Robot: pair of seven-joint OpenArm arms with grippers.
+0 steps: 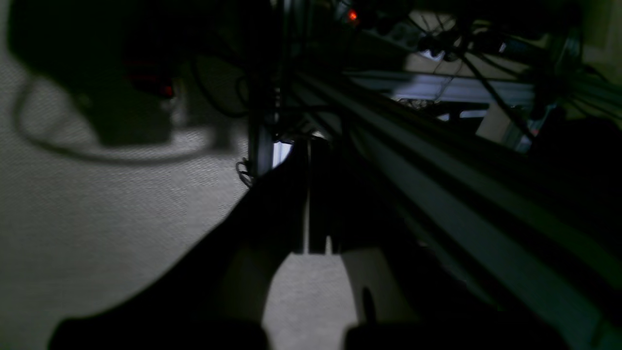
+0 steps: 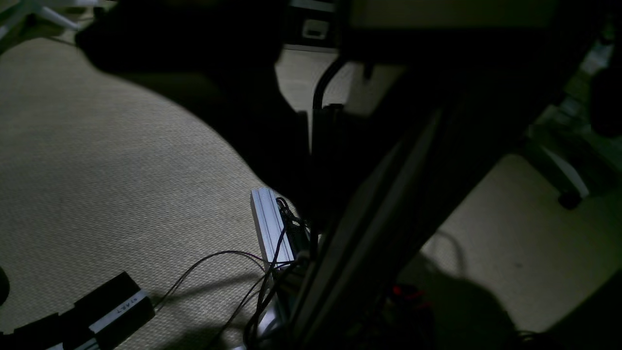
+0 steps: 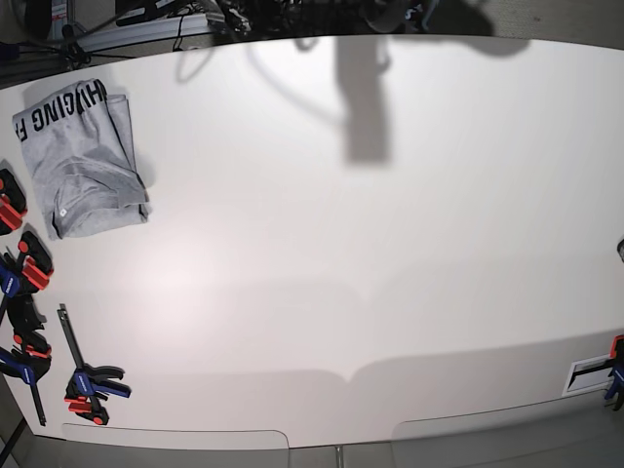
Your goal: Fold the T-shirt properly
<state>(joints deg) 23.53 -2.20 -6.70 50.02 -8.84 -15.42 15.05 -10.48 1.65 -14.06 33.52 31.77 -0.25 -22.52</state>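
I see the T-shirt (image 3: 83,161) folded into a compact bundle at the far left of the white counter (image 3: 370,253), lettering showing along its far edge. Both hands are closed and empty (wrist views are dark, facing the floor). Clamps (image 3: 86,382) line the counter's left edge.

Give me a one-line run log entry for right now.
T-shirt: folded, lettering showing, far-left corner of table | grippers: both shut, holding nothing, off the table | bar clamps: left edge
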